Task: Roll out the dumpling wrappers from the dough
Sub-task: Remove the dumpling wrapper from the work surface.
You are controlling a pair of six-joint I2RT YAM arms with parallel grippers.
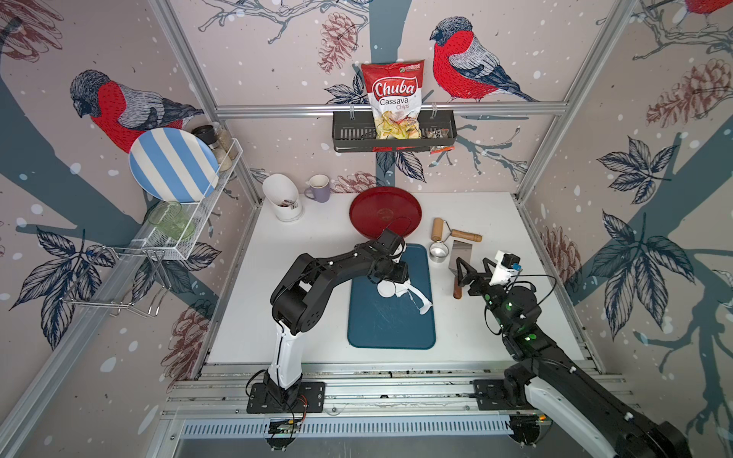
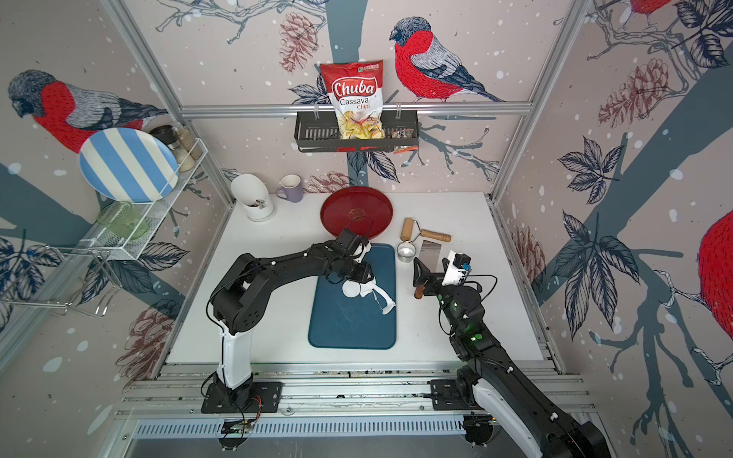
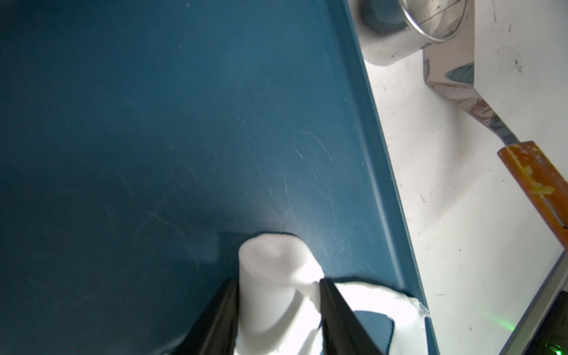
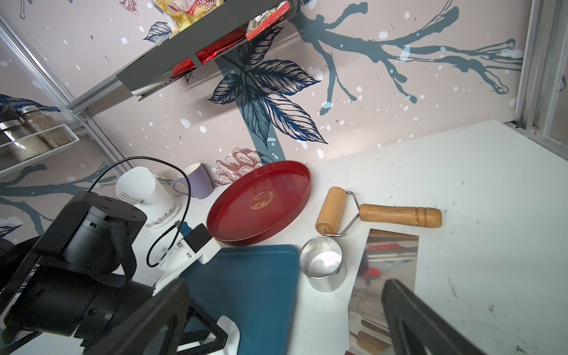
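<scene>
Wrapper [image 1: 385,290]: round white disc lying on the board [image 1: 390,325], toward the board's far half and partly under the left gripper [image 1: 396,277].
Wrapper, wrist view [image 3: 270,292]: rounded edge buckled upward, with a soft crease near its rim.
Dough [image 1: 421,302]: ragged white scrap on the board, running from beside the wrapper out to the board's right edge; board shows through a gap in it.
Left gripper [image 3: 278,281]: closing on the wrapper, black fingers [image 3: 215,319] around its two sides; one finger sits where wrapper and dough meet.
Right gripper [image 1: 471,265]: jaws spread wide, holding nothing, hovering over the scraper [image 1: 460,253], off the board's right side.
Ring [image 1: 438,250]: steel, upright on the table [image 1: 476,206], just beside the board's far right corner, next to the scraper blade.
Roller [image 1: 438,229]: wooden, lying on the table behind the ring.
Tray [image 1: 384,210]: red, round, behind the board.
</scene>
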